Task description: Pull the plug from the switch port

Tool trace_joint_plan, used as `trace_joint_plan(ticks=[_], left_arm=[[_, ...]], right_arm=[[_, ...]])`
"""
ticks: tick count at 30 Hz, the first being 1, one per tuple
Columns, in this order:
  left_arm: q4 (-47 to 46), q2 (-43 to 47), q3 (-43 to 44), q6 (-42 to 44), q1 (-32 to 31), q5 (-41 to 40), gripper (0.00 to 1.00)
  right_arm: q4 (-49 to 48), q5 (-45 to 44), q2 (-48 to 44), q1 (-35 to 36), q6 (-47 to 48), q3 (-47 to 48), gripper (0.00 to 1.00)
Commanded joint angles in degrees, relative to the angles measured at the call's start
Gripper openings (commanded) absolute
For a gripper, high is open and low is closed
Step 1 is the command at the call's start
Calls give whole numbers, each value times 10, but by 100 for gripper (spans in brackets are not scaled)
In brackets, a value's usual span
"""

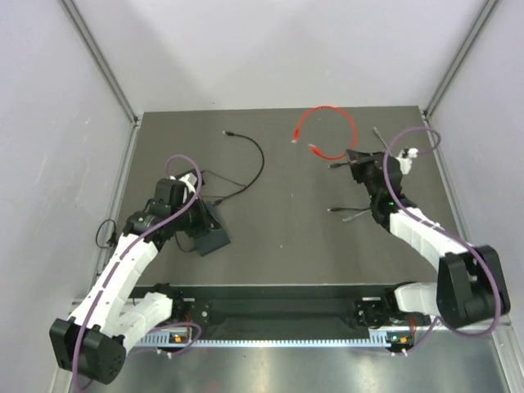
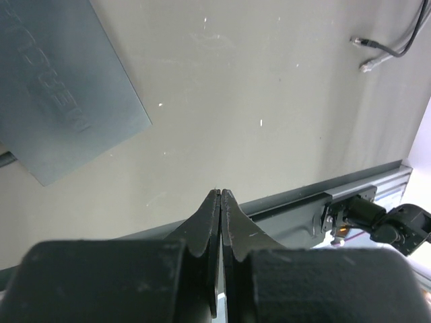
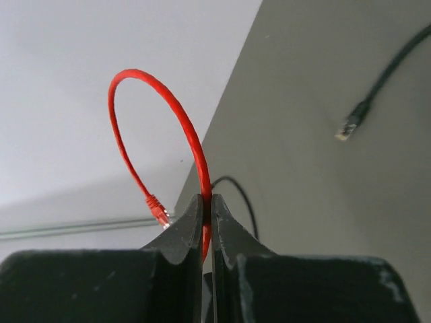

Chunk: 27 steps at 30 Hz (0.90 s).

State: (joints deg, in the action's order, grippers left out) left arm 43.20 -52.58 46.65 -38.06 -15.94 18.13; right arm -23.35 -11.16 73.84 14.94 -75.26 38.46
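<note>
Nearest, at about 8 o'clock on the dark table (image 1: 286,233), lies the switch (image 1: 214,236), flat on its wide face. The left gripper (image 2: 220,195) hangs just beside it. In the left wrist view its two fingers are pressed together with nothing between them, and the switch is at 10 o'clock from the tips, apart from them. This view shows only the plain top of the box, so I cannot tell if something sits in its sockets.

Farther, at about 2 o'clock on the table, the right gripper (image 3: 207,202) is closed tight on the red cable (image 3: 197,155), which passes between the fingertips. From there the cable rises in a round loop and comes down to a red plug (image 3: 158,210) that hangs free at 10 o'clock from the tips. In the top view both ends of the red cable are near each other and well apart from the switch.

Farthest, a black cable (image 1: 260,160) runs from the area of the switch in a curve to 11 o'clock, and its small plug (image 1: 228,133) lies loose on the table.
</note>
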Motion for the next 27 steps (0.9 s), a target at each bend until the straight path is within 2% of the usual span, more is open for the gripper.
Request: trace_joint_plan(ticks=[1,5,9,15,17,18,20,22,25,27], left_arm=[[-40,0,-10,-11,1,23,4],[-37,4,-7,-8,1,23,4],[-34,7,-3,-11,1,26,4],[-31,13,-8,-13,1,25,4],[-31,13,-10,-12,1,23,4],[-30,13,-11,-12,2,23,4],[-32,12,-13,-12,1,22,4],[-33,12,-15,-13,1,17,4],[-39,8,-17,-14,1,9,4],[-40,-2,-15,-11,1,-5,4]], right_arm=[[148,-43,-47,-49,25,-31,0],[200,-19,-36,-90,-6,-46,0],[188,-30,-38,-115,-23,-89,0],[158,-16,20,-145,4,-90,0],[156,-14,38,-145,20,-81,5],[158,-9,44,-145,25,-79,8],[159,-4,50,-145,37,-75,30],[161,8,41,-144,65,-75,56],[186,9,3,-145,115,-69,69],[206,3,-26,-142,164,-66,71]])
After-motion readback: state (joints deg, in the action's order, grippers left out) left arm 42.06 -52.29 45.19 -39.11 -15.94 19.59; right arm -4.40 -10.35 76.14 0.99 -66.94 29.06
